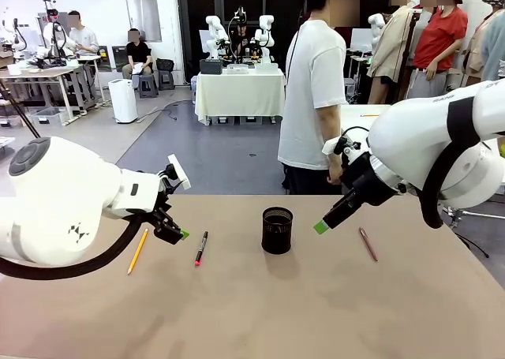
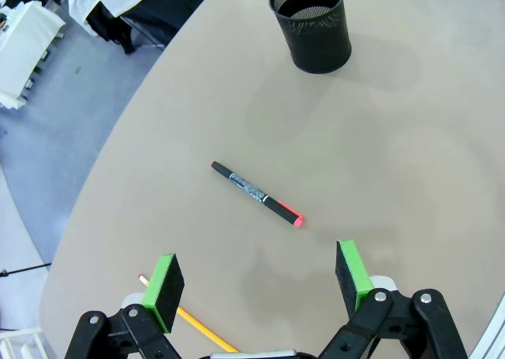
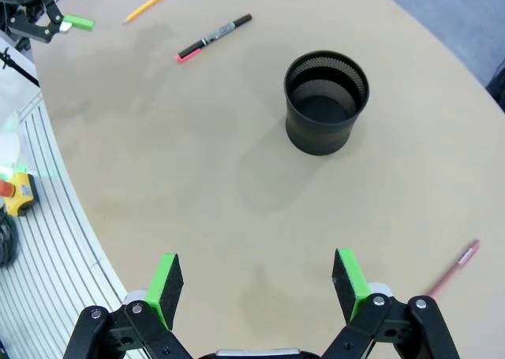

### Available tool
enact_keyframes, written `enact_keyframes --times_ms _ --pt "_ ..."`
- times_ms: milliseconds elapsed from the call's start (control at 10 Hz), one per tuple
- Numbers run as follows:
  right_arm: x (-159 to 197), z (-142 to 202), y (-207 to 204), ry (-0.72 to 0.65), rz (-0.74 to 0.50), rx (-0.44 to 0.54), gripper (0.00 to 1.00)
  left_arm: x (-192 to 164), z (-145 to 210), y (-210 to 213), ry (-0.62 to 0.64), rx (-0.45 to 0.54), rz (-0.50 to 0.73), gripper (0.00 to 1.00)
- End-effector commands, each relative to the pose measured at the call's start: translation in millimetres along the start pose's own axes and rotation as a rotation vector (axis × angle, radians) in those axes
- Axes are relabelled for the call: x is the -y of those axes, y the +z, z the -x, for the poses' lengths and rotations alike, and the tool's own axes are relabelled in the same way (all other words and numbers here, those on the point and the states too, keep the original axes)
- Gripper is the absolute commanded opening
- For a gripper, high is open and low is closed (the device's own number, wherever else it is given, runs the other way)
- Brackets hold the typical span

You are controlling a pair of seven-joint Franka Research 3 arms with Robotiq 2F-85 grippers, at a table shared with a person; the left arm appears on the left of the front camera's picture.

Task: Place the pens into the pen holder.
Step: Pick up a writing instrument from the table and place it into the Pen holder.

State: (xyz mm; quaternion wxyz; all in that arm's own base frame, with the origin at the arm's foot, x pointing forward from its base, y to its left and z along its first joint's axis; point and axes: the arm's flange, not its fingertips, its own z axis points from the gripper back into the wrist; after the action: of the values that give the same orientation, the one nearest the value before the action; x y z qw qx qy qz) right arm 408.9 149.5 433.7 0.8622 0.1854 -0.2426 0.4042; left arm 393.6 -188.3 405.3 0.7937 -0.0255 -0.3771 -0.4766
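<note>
The black mesh pen holder (image 1: 277,230) (image 2: 312,24) (image 3: 326,102) stands upright near the table's middle and looks empty inside. A black pen with a pink-red tip (image 1: 201,248) (image 2: 256,194) (image 3: 214,37) lies to its left. Further left lies a yellow pencil-like pen (image 1: 138,251) (image 2: 189,321) (image 3: 155,0). A maroon pen (image 1: 368,244) (image 3: 453,267) lies to the holder's right. My left gripper (image 1: 178,231) (image 2: 260,282) hovers open above the table between the yellow and black pens. My right gripper (image 1: 322,226) (image 3: 259,278) hangs open between the holder and the maroon pen.
A person in a white shirt (image 1: 314,91) stands at the table's far edge behind the holder. The brown table (image 1: 260,312) has wide bare room toward the front. Its straight edges run well clear of the yellow pen.
</note>
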Motion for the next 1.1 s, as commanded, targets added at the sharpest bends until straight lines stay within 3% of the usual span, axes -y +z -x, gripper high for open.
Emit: enact_keyframes --times_ms 0,200,400,800,1000 --pt "1 -1 -1 -0.02 -0.013 0.011 1.0 0 0 0 0.0 0.0 0.001 1.0" --pt "6 -5 12 0.033 -0.028 0.009 1.0 -17 1 9 0.031 -0.142 0.192 1.0" --pt "14 -11 35 0.082 -0.09 0.044 1.0 -32 -1 33 0.073 -0.096 0.334 1.0" --pt "34 -30 103 0.16 -0.147 0.038 1.0 -54 7 112 0.016 0.103 0.203 1.0" --pt "51 -42 147 0.206 -0.135 0.089 1.0 -66 15 145 -0.004 0.116 0.135 1.0"
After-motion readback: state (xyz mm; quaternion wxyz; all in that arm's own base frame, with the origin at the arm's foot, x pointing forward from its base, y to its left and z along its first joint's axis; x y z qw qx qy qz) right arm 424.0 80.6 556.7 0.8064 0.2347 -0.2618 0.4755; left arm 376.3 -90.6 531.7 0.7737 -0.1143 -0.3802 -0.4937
